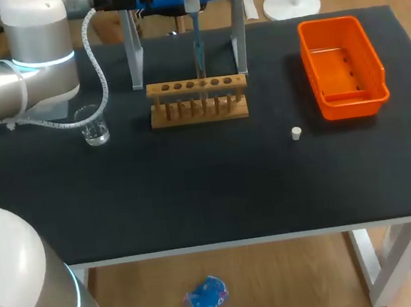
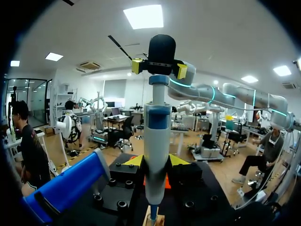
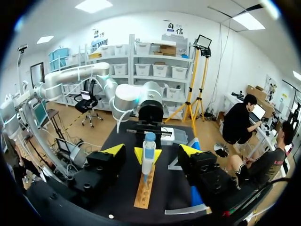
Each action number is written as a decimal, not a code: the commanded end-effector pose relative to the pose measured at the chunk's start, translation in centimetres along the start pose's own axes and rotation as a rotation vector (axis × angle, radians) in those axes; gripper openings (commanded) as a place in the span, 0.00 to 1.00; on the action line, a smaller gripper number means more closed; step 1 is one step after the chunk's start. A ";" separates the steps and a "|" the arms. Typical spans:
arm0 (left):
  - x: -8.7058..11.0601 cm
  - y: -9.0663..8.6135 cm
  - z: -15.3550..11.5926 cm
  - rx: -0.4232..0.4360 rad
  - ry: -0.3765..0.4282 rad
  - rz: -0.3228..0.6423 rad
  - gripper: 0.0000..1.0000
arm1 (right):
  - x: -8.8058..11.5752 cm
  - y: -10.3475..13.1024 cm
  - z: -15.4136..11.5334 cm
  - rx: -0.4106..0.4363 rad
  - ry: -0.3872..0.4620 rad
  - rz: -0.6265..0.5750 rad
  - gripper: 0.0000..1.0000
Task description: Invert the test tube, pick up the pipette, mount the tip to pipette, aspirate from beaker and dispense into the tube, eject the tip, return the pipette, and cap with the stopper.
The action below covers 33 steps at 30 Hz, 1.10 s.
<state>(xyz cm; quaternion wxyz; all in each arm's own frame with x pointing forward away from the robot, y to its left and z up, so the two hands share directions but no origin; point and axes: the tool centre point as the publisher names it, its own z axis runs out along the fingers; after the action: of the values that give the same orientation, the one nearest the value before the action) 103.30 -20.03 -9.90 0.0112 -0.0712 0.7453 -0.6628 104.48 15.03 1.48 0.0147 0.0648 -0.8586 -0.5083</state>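
My left gripper is shut on the pipette, which it holds upright at the back of the table. The pipette has a white and blue body, and its thin lower end points down into the wooden tube rack. I cannot make out a tube under it. My right gripper faces the left one, open, with its yellow fingertips standing well apart on either side of the pipette. The glass beaker stands left of the rack. The white stopper lies on the mat to the right.
An orange tray stands at the right, near the table's far edge. Behind the rack is the pipette stand, with grey legs and a blue top bar. My left arm crosses the back left corner above the beaker.
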 end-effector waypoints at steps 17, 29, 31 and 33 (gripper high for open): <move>0.0 -0.1 0.0 -0.002 0.001 -0.001 0.00 | -1.3 2.7 3.9 0.001 0.069 -0.058 0.00; 0.0 -0.1 0.0 -0.002 0.001 -0.001 0.00 | -0.4 2.1 5.5 -0.004 0.105 -0.044 0.00; 0.0 -0.1 0.0 -0.002 0.001 -0.001 0.00 | -0.2 2.0 5.7 -0.005 0.107 -0.041 0.00; 0.0 -0.1 0.0 -0.002 0.001 -0.001 0.00 | -0.1 1.9 5.9 -0.008 0.111 -0.040 0.00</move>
<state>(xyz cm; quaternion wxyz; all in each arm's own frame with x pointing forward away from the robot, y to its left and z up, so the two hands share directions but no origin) 103.30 -20.03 -9.90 0.0112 -0.0712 0.7453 -0.6628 103.87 21.05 0.50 0.0519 0.1096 -0.8531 -0.5074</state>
